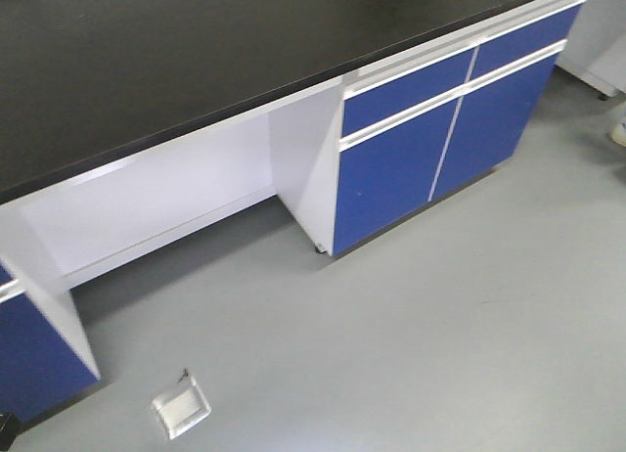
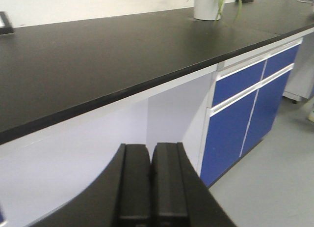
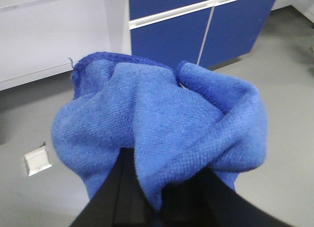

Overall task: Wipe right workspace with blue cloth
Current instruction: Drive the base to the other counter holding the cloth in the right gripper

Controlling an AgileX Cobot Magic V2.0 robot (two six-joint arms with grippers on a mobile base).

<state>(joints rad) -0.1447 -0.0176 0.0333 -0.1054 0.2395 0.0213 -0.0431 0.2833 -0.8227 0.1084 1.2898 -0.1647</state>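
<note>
Blue cloth (image 3: pixel 162 124) is bunched in R gripper (image 3: pixel 157 187), fingers clamped on it from 6 o'clock. It hangs over grey floor (image 3: pixel 279 153), w/ blue cabinet doors (image 3: pixel 196 35) at 12. L gripper (image 2: pixel 151 173) sits at 6, fingers pressed together, below the front edge of the right workspace (image 2: pixel 98 55). Plant pot (image 2: pixel 206 5) at 1 on the top. Small dark frame (image 2: pixel 4 23) at 9, cut off, maybe a socket box.

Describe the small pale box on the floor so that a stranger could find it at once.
Start at the long black benchtop with blue cabinet doors under its right part. Left of those doors is an open white recess; on the grey floor in front of it lies the box. Nothing else lies near it: it is small, square, pale and shiny.
</note>
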